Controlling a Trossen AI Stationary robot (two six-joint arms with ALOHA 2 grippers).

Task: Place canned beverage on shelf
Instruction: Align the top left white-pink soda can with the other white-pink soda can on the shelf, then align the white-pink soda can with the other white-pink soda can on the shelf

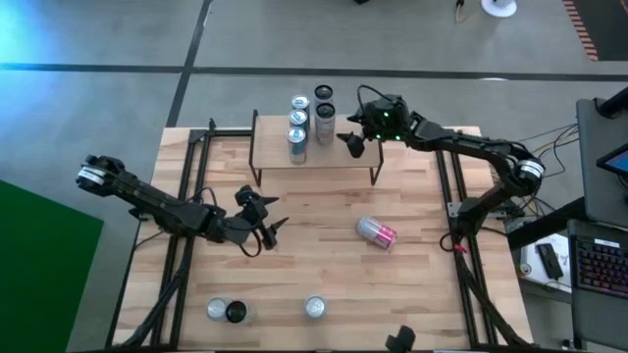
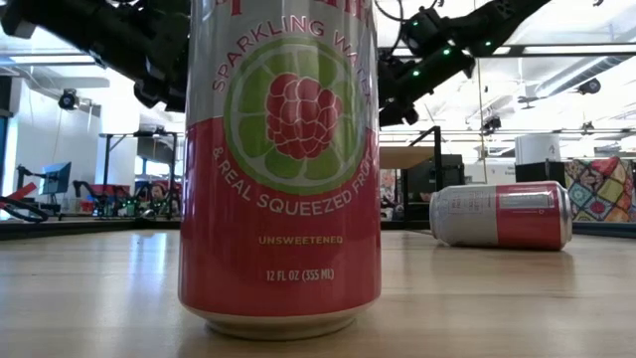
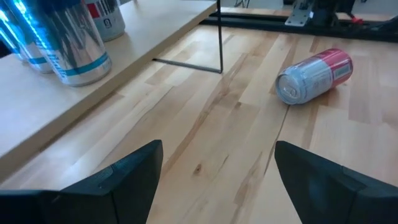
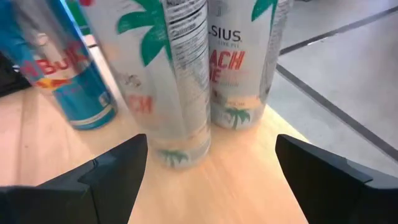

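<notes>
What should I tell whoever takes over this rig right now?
Left gripper: open, empty, over mid-table, facing the tipped pink can.
Right gripper: open, empty, at the shelf beside its cans.
Done: five cans stand on the shelf's far left part.
Left: the tipped pink can, plus three upright cans at the near table edge.

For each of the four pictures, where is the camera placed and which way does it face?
High: above, facing down on light wood shelf; both arms.
Low: at tabletop height, level; pink raspberry can upright in front; arms above.
Left wrist: towards lying pink-and-silver can; open left tool.
Right wrist: at shelf cans; open right tool.
Shared: lying can, in high, low, left wrist.
</notes>
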